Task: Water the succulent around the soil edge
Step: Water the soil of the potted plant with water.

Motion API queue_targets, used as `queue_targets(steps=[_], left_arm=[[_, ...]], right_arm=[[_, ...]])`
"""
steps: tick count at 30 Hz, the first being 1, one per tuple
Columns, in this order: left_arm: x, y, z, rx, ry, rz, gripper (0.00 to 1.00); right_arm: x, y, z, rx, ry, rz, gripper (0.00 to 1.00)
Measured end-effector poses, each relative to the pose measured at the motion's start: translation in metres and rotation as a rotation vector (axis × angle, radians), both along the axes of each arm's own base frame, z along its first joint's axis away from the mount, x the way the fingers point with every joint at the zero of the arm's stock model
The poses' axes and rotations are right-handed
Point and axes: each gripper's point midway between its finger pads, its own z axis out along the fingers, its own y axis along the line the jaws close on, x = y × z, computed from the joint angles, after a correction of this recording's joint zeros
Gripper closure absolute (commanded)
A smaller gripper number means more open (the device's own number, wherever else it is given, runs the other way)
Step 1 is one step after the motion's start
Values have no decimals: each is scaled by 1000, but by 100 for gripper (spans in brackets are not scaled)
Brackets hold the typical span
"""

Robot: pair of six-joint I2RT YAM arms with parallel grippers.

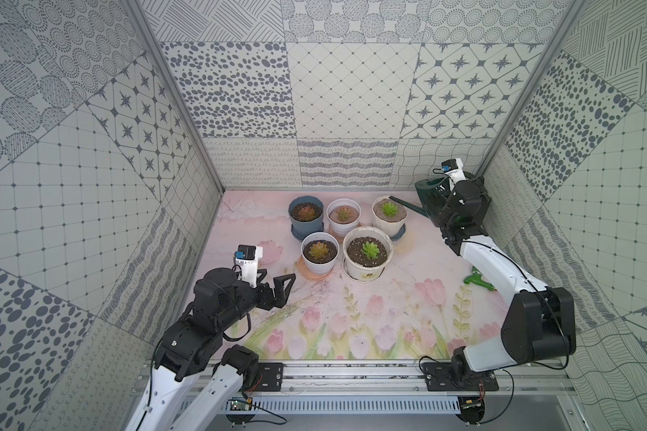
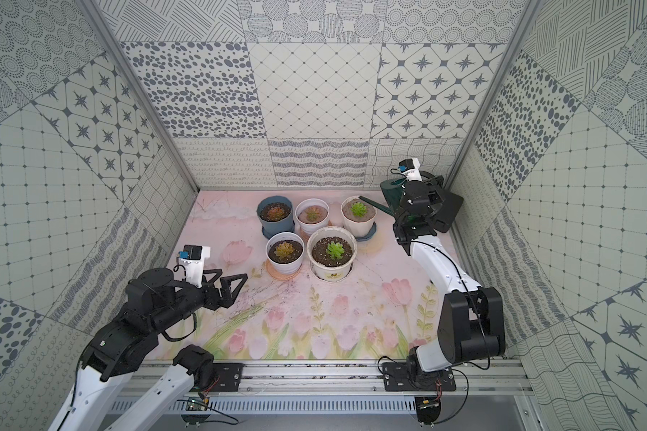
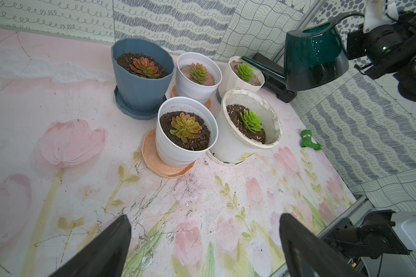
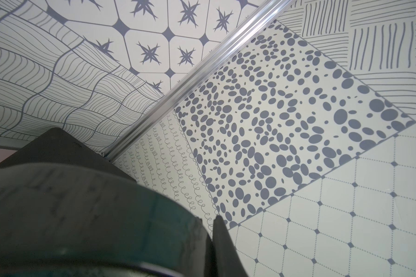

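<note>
The succulent (image 1: 389, 209) (image 2: 358, 209) (image 3: 245, 71) is bright green and sits in pale brown soil in a cream pot (image 1: 385, 225) at the back right. A dark green watering can (image 1: 430, 194) (image 2: 393, 192) (image 3: 315, 64) hangs beside it. Its long spout (image 1: 404, 203) ends over the pot. My right gripper (image 4: 209, 219) is shut on the can's handle in the back right corner. I cannot tell whether water is flowing. My left gripper (image 1: 279, 274) (image 2: 230, 274) (image 3: 204, 215) is open and holds nothing, raised at the front left.
Four more potted succulents stand close by: a blue pot (image 1: 306, 212), a white pot (image 1: 343, 213), a front white pot (image 1: 319, 252) and a wide white pot (image 1: 367, 250). A green hose nozzle (image 1: 479, 281) lies by the right wall, which is close behind my right arm.
</note>
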Motion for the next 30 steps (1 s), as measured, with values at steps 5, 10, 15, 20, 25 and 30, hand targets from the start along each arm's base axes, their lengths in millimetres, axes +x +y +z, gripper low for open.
queue_targets(steps=[5, 10, 15, 20, 25, 30], left_arm=[[0, 0, 0, 0, 0, 0, 1], [0, 0, 0, -1, -2, -1, 1], [-2, 0, 2, -4, -8, -2, 1], [-3, 0, 3, -7, -13, -4, 1], [-4, 0, 4, -12, -20, -9, 1], [-6, -1, 6, -17, -25, -15, 1]], right_arm=[[-1, -1, 5, -28, 3, -10, 100], [-8, -3, 3, -35, 3, -16, 100], [-23, -6, 5, -29, -2, -22, 100], [-37, -10, 7, -27, -8, -37, 100], [-45, -15, 0, -31, 9, -63, 100], [-55, -21, -1, -25, 3, -86, 100]])
